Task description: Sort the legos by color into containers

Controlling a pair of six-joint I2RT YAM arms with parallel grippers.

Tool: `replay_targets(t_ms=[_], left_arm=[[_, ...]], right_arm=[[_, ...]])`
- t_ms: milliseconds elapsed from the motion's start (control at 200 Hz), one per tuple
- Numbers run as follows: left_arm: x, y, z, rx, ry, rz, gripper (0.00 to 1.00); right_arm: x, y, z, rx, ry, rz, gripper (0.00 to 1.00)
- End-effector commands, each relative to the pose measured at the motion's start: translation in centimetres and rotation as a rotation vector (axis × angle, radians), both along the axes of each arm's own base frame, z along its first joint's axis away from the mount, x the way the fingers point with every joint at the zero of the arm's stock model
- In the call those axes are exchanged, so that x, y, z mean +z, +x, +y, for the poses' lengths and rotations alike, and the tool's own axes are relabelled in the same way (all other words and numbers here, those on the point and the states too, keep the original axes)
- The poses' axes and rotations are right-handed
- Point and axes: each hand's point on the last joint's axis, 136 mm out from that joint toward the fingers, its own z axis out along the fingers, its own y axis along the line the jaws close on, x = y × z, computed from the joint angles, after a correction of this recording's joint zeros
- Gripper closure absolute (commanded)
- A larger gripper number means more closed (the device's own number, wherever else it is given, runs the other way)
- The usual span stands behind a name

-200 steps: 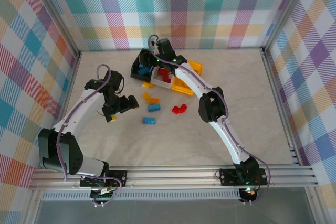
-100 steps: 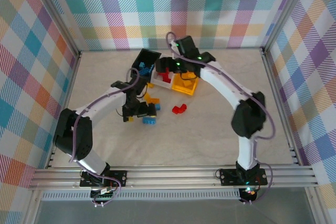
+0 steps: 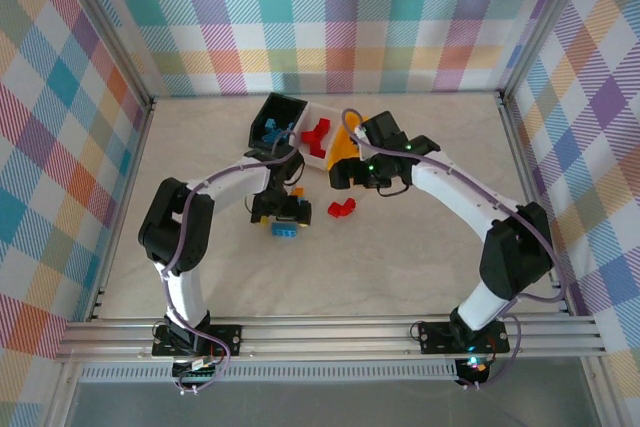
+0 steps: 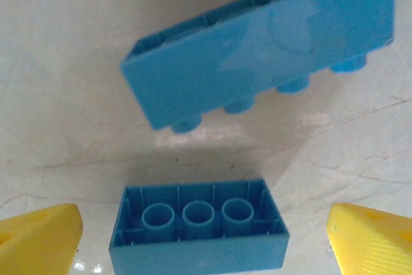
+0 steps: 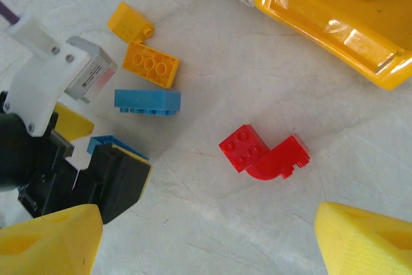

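Jaws apart on left gripper [image 4: 205, 239], straddling upturned blue lego [image 4: 199, 230], right gripper [image 5: 207, 239] spread wide above red lego [image 5: 264, 154]

No writing, label, brand, number or sign can be read anywhere. The blue brick [image 4: 257, 49] just ahead of the left hand [image 4: 206, 239] shows only plain walls and studs; if a mark is pressed into the studs, it is too blurred to tell. The red bricks [image 5: 262, 152] ahead of the right hand [image 5: 206, 243], and the yellow bin [image 5: 328, 30] farther ahead of it, carry nothing legible.
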Motion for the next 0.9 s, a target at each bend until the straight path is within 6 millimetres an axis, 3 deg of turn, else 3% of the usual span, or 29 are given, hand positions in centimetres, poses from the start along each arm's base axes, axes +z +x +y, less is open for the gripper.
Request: replay_targets(t_ms=[0,345,715,895], left_arm=[[-0.5,0.0,0.2,-0.047,0.030,0.018,0.06],[-1.9,-1.1,1.0,-0.057,0.062,0.053,0.15],[-2.4,-2.3,1.5,-0.055,0.071,0.084,0.16],[-2.6,-2.3,1.3,-0.045,0.063,0.087,0.32]], right_arm=[[1.7,0.1,-0.5,-0.019,0.021,-0.042,0.15],[0.9,0.3,-0.5,-0.038,0.020,-0.018,0.17],[-0.1,0.4,-0.7,-0.054,0.005,0.005,0.17],[-0.3,0.4,-0.6,-0.058,0.010,0.012,0.18]])
